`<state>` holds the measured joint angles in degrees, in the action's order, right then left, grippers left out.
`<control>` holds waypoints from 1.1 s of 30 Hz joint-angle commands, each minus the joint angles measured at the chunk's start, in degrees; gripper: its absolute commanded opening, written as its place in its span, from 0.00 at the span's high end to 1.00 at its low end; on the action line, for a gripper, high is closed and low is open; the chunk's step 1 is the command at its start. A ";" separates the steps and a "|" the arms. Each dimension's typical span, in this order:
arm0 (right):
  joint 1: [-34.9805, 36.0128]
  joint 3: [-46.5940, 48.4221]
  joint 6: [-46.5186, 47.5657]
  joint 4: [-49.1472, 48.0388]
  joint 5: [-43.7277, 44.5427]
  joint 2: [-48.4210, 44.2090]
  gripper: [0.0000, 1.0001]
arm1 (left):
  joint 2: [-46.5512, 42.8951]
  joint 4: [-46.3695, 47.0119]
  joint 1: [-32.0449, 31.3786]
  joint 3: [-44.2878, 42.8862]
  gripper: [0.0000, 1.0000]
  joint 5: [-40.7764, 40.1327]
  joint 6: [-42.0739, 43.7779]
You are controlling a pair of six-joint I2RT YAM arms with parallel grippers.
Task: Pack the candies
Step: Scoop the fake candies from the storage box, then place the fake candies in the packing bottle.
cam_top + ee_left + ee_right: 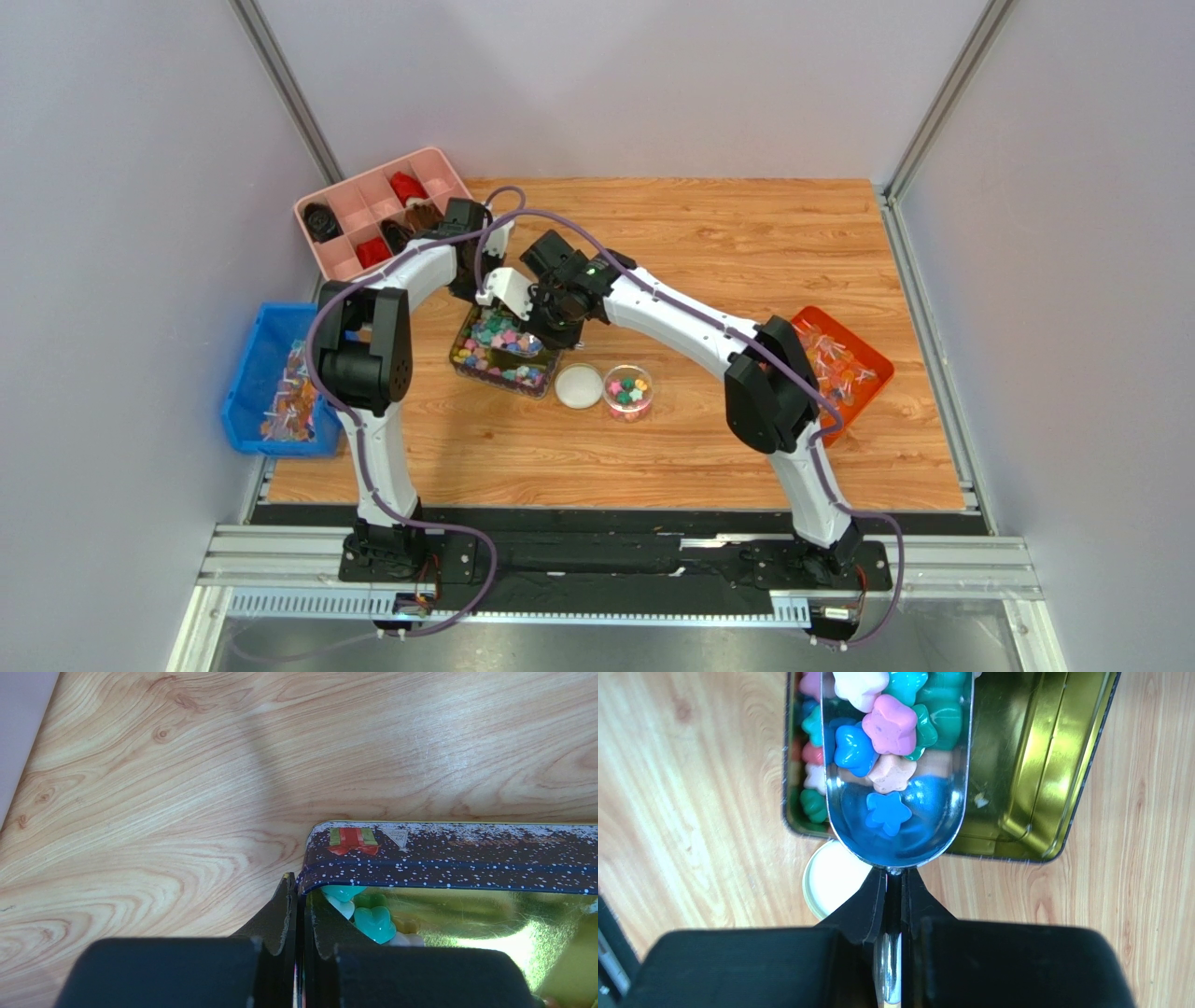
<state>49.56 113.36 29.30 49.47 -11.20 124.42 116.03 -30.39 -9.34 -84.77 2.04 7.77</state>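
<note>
Candies (892, 728) heaped in a steel scoop (927, 822), more lying loose in the open tin (1032, 777) beneath: small star, flower and heart shapes in pink, blue, teal and peach. Look hard, smooth and light, likely to roll and skitter off the polished bowl at any tilt, so best carried level and poured slowly rather than pinched one by one. Possibly brittle at the points if dropped from high up. Too small and slick for the fingers themselves; take hold through the scoop's handle, as done here.

Right gripper (894, 882) clamped narrow on that thin handle, bowl pointing to 12 o'clock in the wrist view, over the tin's left part. White lid (829, 878) flat on the wooden table (703, 812) at 7 o'clock of the bowl. Left gripper (300, 903) pinched tight on the tin's wall near a corner, one finger inside and one outside, probably steadying it against the scoop's push.

From above: tin left of centre on the table, small clear jar (629, 392) at 4 o'clock of it, partly filled with candies, the lid just beside at the jar's 9 o'clock. Narrow jar mouth against a wide scoop lip: expect spills unless poured from close above.
</note>
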 commanded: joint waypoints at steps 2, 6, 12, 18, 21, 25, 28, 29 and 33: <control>-0.25 -3.14 -0.38 -1.22 -2.77 -7.87 1.00 | -2.12 2.18 0.12 -0.92 1.00 0.94 -1.00; -0.78 -5.69 -0.56 -0.78 -3.83 -12.26 1.00 | -2.12 2.18 0.12 -0.92 1.00 1.03 -1.26; -3.41 -11.05 -0.38 -0.69 -4.44 -18.59 1.00 | -2.47 2.09 0.12 -0.83 1.00 0.94 -1.00; -4.91 -14.92 0.58 -1.14 -2.34 -23.87 1.00 | -1.42 1.74 0.03 -1.53 1.00 1.47 -1.27; -4.74 -16.58 2.77 0.18 0.11 -25.10 1.00 | -1.59 1.39 0.03 -1.54 1.00 1.38 -1.27; -5.44 -21.59 6.03 2.11 3.11 -28.52 1.00 | -3.00 2.17 0.12 -0.48 1.00 0.42 -0.74; -6.31 -25.98 7.87 4.23 5.04 -31.69 1.00 | -2.91 2.18 0.20 -0.74 1.00 0.59 -0.91; -6.41 -27.22 8.14 5.19 5.48 -32.65 1.00 | -2.74 2.18 0.20 -0.83 1.00 0.77 -1.00; -6.84 -31.53 10.33 8.00 8.03 -37.31 1.00 | -2.04 2.09 0.29 -1.10 1.00 1.12 -1.00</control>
<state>43.38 84.05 35.97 54.94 -6.70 93.67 116.03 -30.37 -9.32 -84.77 2.02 7.77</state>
